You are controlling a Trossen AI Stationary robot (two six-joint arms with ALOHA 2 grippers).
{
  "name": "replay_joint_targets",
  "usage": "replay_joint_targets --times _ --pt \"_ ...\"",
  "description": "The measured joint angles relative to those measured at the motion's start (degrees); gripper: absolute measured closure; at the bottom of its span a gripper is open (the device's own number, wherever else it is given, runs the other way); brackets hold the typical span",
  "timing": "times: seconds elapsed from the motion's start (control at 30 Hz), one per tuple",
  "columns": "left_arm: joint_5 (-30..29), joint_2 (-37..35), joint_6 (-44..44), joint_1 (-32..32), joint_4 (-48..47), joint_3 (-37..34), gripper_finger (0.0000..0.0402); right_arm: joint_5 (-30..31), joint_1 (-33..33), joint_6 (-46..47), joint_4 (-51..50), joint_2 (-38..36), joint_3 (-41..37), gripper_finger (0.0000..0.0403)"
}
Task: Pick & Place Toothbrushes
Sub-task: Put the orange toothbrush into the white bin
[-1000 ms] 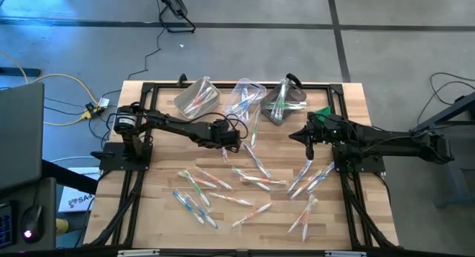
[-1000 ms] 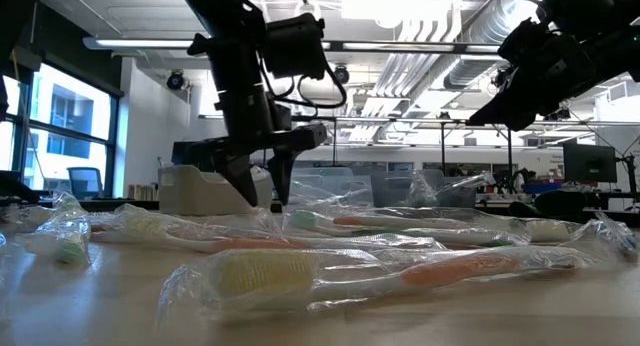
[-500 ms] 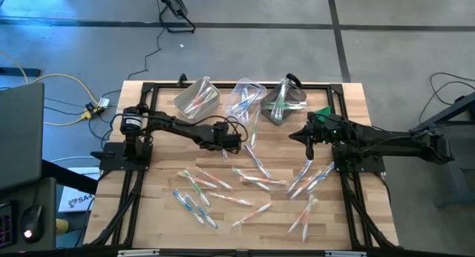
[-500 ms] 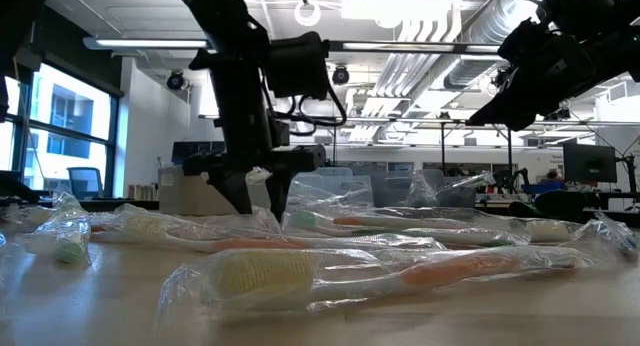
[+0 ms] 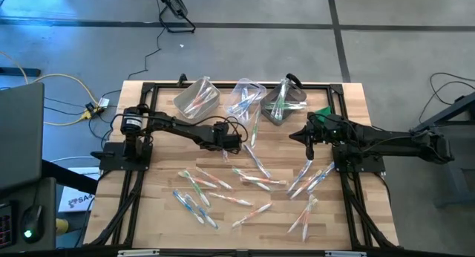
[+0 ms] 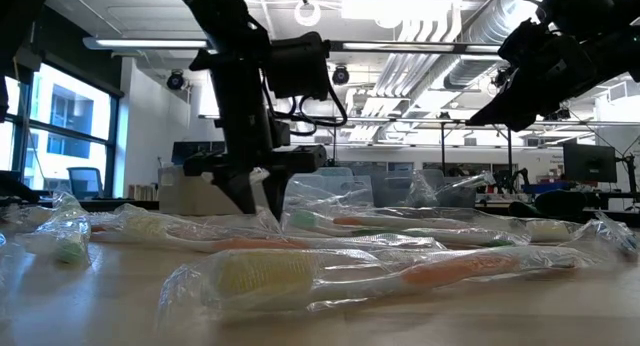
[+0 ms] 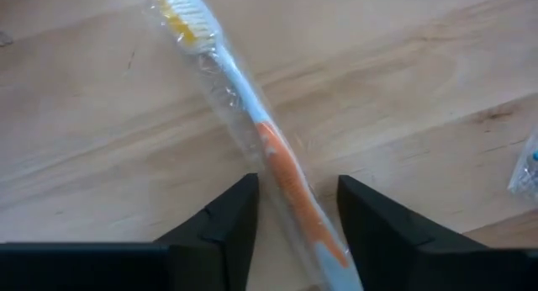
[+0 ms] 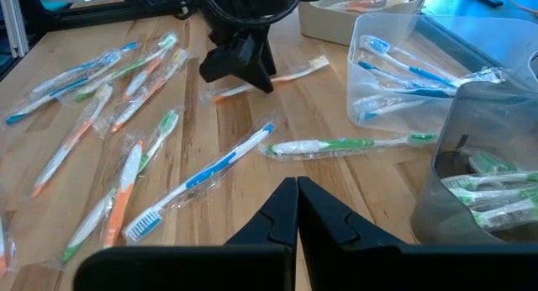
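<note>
Two left hand (image 7: 296, 215) fingers (image 7: 231, 219) straddling orange toothbrush (image 7: 286, 177)

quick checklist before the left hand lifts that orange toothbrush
1. Left hand straddles the orange toothbrush: ok, one finger on each side of the handle.
2. Fingers fully shut on it: not ok, gaps show beside the handle.
3. Only one toothbrush between the fingers: ok in the left wrist view.
4. Right hand clear of the pick: ok, shut and off to the right side.
5. Bin with orange toothbrushes reachable: cannot tell, though it sits just beyond the left arm.
</note>
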Motion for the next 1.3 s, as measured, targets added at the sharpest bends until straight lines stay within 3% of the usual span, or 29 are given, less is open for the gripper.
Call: replay_joint_targets --times 0.27,0.73,1.3 --pt "2.6 0.0 0.0 0.1 -0.5 0.0 0.0313 0.0 0.0 0.0 0.0 0.0 0.0 0.0401" --pt "4.4 0.0 0.7 0.0 -0.2 0.0 0.0382 0.0 0.0 0.0 0.1 0.0 0.0 0.0401" --pt "4.7 0.1 3.1 0.0 -0.2 -0.1 0.038 0.0 0.0 0.0 0.1 0.0 0.0 0.0401"
